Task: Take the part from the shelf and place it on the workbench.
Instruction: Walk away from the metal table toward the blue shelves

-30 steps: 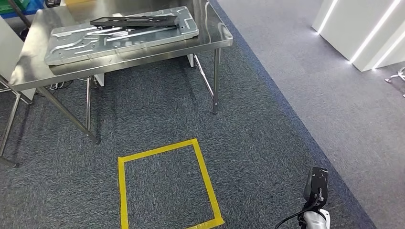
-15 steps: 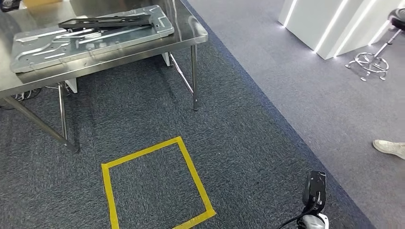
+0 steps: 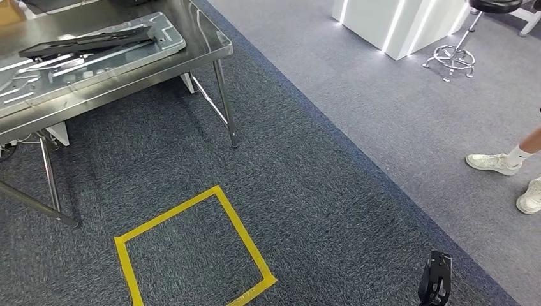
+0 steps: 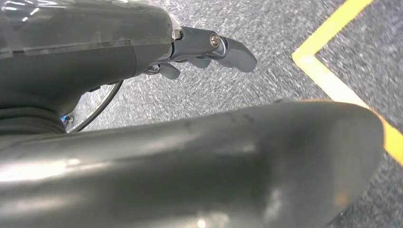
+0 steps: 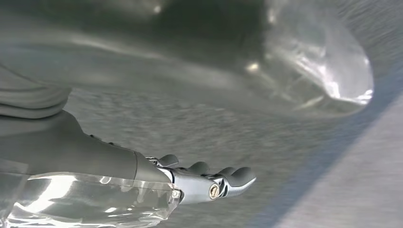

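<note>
A long black part (image 3: 86,43) lies on a silver stamped metal panel (image 3: 38,70), which rests on the steel workbench (image 3: 205,37) at the upper left of the head view. My right hand (image 3: 436,282) hangs low at the bottom right, far from the bench. In the right wrist view my right hand (image 5: 204,183) holds nothing, its fingers stretched out over the carpet. My left hand (image 4: 209,47) also hangs empty above the carpet, fingers loosely apart, close to a strip of yellow tape (image 4: 332,80).
A yellow tape square (image 3: 245,239) marks the dark carpet in front of the bench legs (image 3: 226,108). A person's white shoes (image 3: 494,164) stand on the lighter floor at the right. A stool base (image 3: 454,60) and a white lit wall (image 3: 383,25) are further back.
The whole picture has shifted: the camera has turned to the right, so the bench sits further left. A person's feet have come into view at the right. Both hands still hang empty.
</note>
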